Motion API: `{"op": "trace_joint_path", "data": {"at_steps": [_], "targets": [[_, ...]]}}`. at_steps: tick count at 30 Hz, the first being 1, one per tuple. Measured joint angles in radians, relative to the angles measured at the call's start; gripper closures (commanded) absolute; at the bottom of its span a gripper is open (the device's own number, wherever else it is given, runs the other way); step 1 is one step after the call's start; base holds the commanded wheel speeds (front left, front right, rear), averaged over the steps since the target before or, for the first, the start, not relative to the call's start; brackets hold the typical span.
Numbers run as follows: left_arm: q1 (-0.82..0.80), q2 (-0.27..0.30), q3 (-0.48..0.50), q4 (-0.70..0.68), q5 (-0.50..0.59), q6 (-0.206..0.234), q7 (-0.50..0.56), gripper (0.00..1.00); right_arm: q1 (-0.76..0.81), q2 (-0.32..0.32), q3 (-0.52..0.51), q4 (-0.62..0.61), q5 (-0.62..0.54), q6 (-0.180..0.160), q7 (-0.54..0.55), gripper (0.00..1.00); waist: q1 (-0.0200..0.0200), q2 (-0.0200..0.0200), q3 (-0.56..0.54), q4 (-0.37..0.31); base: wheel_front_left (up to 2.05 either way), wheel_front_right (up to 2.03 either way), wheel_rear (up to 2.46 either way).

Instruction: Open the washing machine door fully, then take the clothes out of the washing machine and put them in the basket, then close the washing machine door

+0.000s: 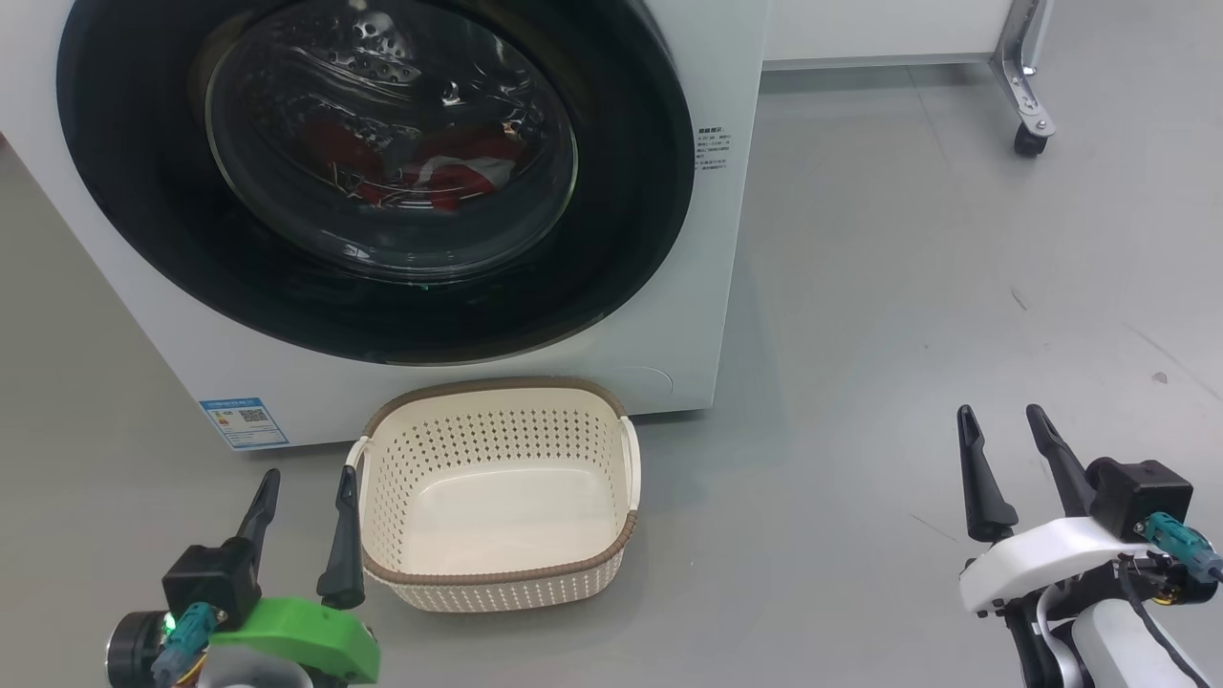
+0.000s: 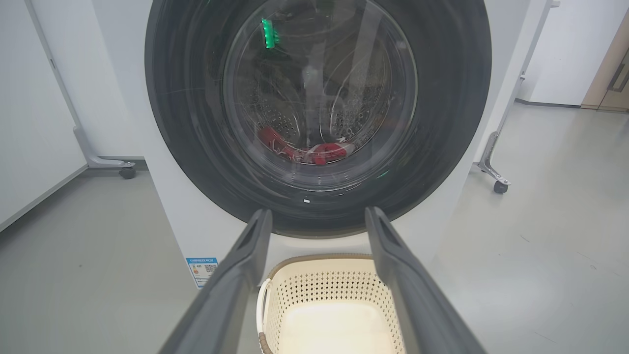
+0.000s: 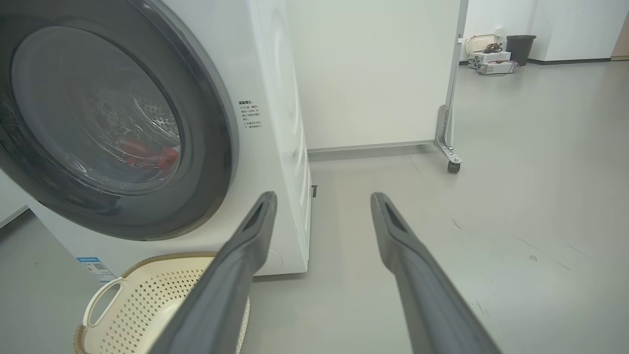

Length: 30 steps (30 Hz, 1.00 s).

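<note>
In the head view the washer [image 1: 731, 287] takes up the upper left of the frame, and its door [image 1: 631, 191] is shut flat against the white front. Through the glass near the door's centre, the clothes [image 1: 435, 172] lie red and white at the bottom of the drum. The basket [image 1: 497, 435] stands empty on the grey floor [image 1: 908, 315] in the lower middle of the frame, just below the door and close to the washer's front. The left gripper [image 1: 311, 473] is at the lower left, jaws spread apart and holding nothing, with its inner finger just beside the basket's left handle. The right gripper [image 1: 1000, 413] is at the lower right, well apart from the basket and washer, with its jaws also apart and holding nothing. A blue label [image 1: 244, 422] shows low on the washer, left of the basket. A wheeled metal leg [image 1: 1027, 96] stands in the upper right corner.
</note>
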Motion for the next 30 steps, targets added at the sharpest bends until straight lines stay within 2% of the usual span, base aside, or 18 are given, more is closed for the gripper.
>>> {"op": "trace_joint_path", "data": {"at_steps": [21,22,24,30], "targets": [[0.000,-0.013,0.011,0.012,0.020,0.000,0.000,0.00,0.000,0.013,0.001,0.005,-0.010,0.000,0.000,0.00,0.0000,0.0000,-0.002,-0.001,0.00,0.00,0.00],[0.000,-0.013,0.011,0.013,0.020,0.000,0.000,0.00,0.000,0.013,0.000,0.005,-0.010,0.000,0.000,0.12,0.0000,0.0000,-0.002,0.000,0.00,0.00,0.00],[0.000,-0.014,0.011,0.014,0.022,0.000,0.000,0.00,0.000,0.013,0.000,0.005,-0.010,0.000,0.000,1.00,0.0000,0.0000,-0.001,0.000,0.00,0.00,0.00],[0.000,-0.017,0.015,0.015,0.027,0.000,0.000,0.00,0.000,0.015,-0.001,0.005,-0.010,0.002,0.000,1.00,0.0000,0.0000,0.001,0.000,0.00,0.00,0.00]]}}
